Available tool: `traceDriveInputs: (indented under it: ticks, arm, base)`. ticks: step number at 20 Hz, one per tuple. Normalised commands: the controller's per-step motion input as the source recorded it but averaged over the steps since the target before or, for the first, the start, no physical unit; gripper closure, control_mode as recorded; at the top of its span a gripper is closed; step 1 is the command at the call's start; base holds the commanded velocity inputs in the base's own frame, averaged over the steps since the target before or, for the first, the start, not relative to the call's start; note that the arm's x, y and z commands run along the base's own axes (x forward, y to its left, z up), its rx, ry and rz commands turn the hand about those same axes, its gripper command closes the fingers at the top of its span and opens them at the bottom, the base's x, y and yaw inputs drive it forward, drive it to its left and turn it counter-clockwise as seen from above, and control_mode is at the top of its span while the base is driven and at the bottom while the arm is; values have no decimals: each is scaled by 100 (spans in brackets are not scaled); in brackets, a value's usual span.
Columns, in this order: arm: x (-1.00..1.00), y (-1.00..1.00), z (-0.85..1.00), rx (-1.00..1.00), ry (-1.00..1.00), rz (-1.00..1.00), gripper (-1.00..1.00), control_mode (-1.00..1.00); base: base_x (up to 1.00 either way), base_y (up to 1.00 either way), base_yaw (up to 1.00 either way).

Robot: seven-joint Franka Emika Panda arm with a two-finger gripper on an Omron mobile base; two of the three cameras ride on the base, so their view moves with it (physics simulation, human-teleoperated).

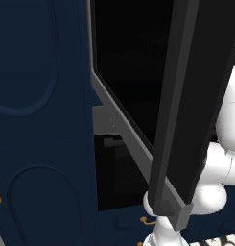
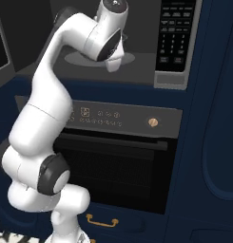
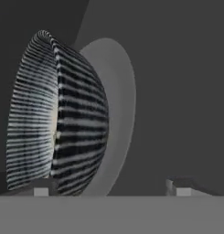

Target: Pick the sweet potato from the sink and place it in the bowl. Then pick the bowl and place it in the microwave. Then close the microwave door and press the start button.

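The microwave stands with its black inside exposed, and the microwave door is swung out towards me. My arm reaches into the cavity above the grey turntable. In the hand view the bowl, streaked pale and dark, appears sideways but stands upright on the turntable. My gripper is open, its fingertips wide apart. The left tip is at the bowl's edge, and the right tip stands free. The sweet potato is hidden.
The microwave's keypad panel is to the right of the cavity. Below it sits a black oven with a control strip and bar handle. Navy cabinet fronts flank both sides, with a brass-handled drawer underneath.
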Motion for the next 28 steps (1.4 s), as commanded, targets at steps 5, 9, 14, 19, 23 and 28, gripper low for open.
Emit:
traceDriveInputs:
  ticks: [5, 9, 14, 19, 23, 28]
  arm:
    - [-100, 9, -1, 0, -23, 0, -100, -100]
    - [-44, 18, -19, -8, -2, 1, -100, -100]
    - [-34, 0, -6, -31, -4, 0, -100, -100]
    - [-27, -1, 0, -51, -11, 0, -100, -100]
    - [-22, -12, -1, -53, -25, 0, -100, -100]
    - [-8, -17, -15, -56, -32, 0, -100, -100]
  base:
    - [0, 0, 0]
    - [0, 0, 0]
    - [0, 0, 0]
    - [0, 0, 0]
    - [0, 0, 0]
    - [0, 0, 0]
